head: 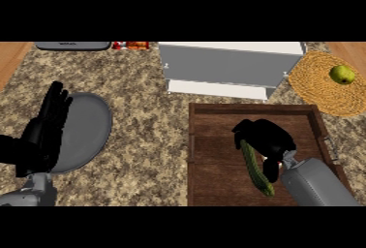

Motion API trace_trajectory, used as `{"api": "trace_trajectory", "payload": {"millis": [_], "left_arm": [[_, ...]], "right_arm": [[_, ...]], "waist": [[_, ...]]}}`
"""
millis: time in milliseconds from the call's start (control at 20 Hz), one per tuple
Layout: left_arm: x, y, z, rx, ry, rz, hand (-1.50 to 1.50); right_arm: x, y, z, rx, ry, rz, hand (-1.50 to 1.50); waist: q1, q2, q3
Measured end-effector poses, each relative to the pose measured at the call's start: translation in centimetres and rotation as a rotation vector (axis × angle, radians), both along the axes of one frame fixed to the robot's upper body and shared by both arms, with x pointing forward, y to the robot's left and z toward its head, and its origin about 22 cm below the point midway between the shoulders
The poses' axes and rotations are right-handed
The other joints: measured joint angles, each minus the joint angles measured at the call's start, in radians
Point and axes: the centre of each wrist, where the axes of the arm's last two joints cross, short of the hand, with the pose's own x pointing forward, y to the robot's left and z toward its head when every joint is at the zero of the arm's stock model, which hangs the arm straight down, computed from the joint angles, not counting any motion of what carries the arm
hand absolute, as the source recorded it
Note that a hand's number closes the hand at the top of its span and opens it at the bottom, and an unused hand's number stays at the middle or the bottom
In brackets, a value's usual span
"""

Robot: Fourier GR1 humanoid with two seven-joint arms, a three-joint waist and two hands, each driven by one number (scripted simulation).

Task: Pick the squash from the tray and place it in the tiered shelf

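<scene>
While the left hand (44, 131) is resting open at the view's left edge, fingers straight and up, it is sitting partly over a grey plate (89, 128) on the speckled stone counter (150, 116). Going right, a white tiered shelf (229, 68) is standing at the back w/ its front lip facing the wooden tray (214, 145) just in front of it. On the tray the squash (256, 167), long, thin and dark green, is lying roughly lengthwise, and the right hand (268, 140) is curling over its far end, fingers wrapped round it. Whether it's lifting off the wood yet, can't tell.

Handling, as a guess: stiff, fairly light, skin smooth so prob. a bit slippery; held near one end, the free end is likely wanting to swing down, so a hold nearer the middle would be steadier. Not fragile.

Room: the shelf is sitting near the tray, w/ the tray's raised back rim between them. Further right, a woven mat (322, 92) is carrying a green pear (343, 74), well apart from the route. A dark appliance (71, 45) and a red item (132, 45) are showing along the back edge.
</scene>
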Motion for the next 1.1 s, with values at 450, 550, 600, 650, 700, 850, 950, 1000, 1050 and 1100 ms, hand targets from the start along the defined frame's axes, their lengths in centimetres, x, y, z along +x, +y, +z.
{"api": "trace_trajectory", "payload": {"millis": [450, 550, 600, 650, 700, 850, 950, 1000, 1050, 1100], "left_arm": [[-0.3, -0.5, -0.9, -0.002, 0.005, -0.002, 0.0], [-0.2, -0.6, -0.9, -0.003, 0.005, 0.001, 0.0], [-0.2, -0.5, -0.8, -0.003, 0.006, 0.003, 0.0], [-0.1, -0.6, -0.7, -0.002, 0.003, 0.0, 0.0], [-0.1, -0.6, -0.6, -0.001, 0.003, -0.003, 0.0], [0.0, -0.6, -0.4, -0.003, -0.001, -0.021, 0.0], [0.2, -0.9, -0.4, -0.001, -0.004, -0.027, 0.0], [0.2, -0.9, -0.4, -0.003, -0.005, -0.029, 0.0], [0.4, -0.9, -0.4, -0.003, -0.003, -0.031, 0.0], [0.4, -0.9, -0.5, -0.002, 0.0, -0.032, 0.0]], "right_arm": [[-0.6, 3.8, -0.2, -0.002, -0.123, -0.13, 1.5], [-0.8, 4.9, -0.3, -0.019, -0.143, -0.27, 1.5], [-0.9, 5.4, -0.2, -0.02, -0.149, -0.337, 1.5], [-1.1, 5.8, -0.2, -0.012, -0.153, -0.393, 1.5], [-1.3, 6.3, 0.0, 0.002, -0.156, -0.446, 1.5], [-2.0, 8.8, 0.8, 0.088, -0.153, -0.57, 1.5], [-2.8, 10.9, 1.7, 0.156, -0.161, -0.623, 1.5], [-3.1, 11.9, 2.6, 0.188, -0.178, -0.645, 1.5], [-3.4, 12.7, 3.2, 0.236, -0.196, -0.67, 1.5], [-3.5, 13.4, 4.3, 0.29, -0.216, -0.692, 1.5]], "waist": [[-0.009, -0.004, -0.007], [-0.012, -0.006, -0.01], [-0.011, -0.007, -0.011], [-0.007, -0.007, -0.01], [-0.003, -0.005, -0.01], [0.016, 0.001, -0.002], [0.023, 0.004, 0.002], [0.027, 0.005, 0.004], [0.029, 0.006, 0.005], [0.03, 0.006, 0.006]]}}
